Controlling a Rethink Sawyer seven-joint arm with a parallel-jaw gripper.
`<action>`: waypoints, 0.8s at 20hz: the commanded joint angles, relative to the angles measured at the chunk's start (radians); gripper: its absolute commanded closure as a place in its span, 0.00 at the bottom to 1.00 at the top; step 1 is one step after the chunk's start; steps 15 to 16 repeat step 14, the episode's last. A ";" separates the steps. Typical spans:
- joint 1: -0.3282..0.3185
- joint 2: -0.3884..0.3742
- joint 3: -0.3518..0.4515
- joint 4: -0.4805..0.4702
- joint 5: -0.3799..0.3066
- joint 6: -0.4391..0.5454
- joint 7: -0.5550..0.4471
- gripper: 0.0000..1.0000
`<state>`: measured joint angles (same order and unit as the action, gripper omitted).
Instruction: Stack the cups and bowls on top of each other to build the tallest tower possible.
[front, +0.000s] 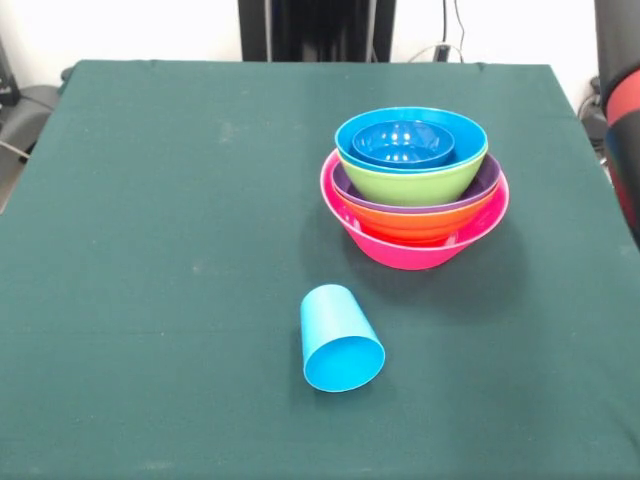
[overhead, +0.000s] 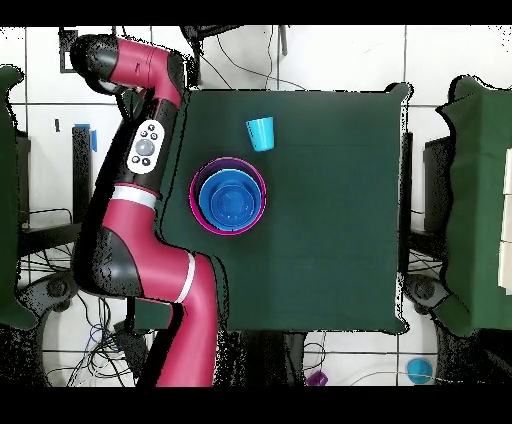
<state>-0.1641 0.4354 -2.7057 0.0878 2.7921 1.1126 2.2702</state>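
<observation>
The tower (front: 415, 190) is a nest of bowls right of the table's middle. A wide pink bowl (front: 400, 250) is its base, then orange, purple, lime green (front: 415, 183) and sky blue, with a small dark blue bowl (front: 403, 143) innermost. In the overhead view the tower (overhead: 229, 197) shows mostly blue inside a pink rim. A sky-blue cup (front: 340, 340) lies on its side in front of the tower, its open mouth facing the camera; the overhead view also shows the cup (overhead: 260, 132). The red arm (overhead: 140, 150) is folded back beside the table, apart from both. Its gripper does not show.
The dark green tablecloth (front: 150, 250) covers the whole table. Part of the arm (front: 620, 110) shows at the right edge of the front view, beyond the table's side. Cables and other tables surround the table in the overhead view.
</observation>
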 joint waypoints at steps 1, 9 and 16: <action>0.000 -0.043 -0.277 -0.061 0.123 0.119 -0.116 0.00; 0.011 -0.068 -0.321 -0.058 0.159 0.176 -0.120 0.00; -0.002 -0.080 -0.331 -0.058 0.166 0.195 -0.135 0.00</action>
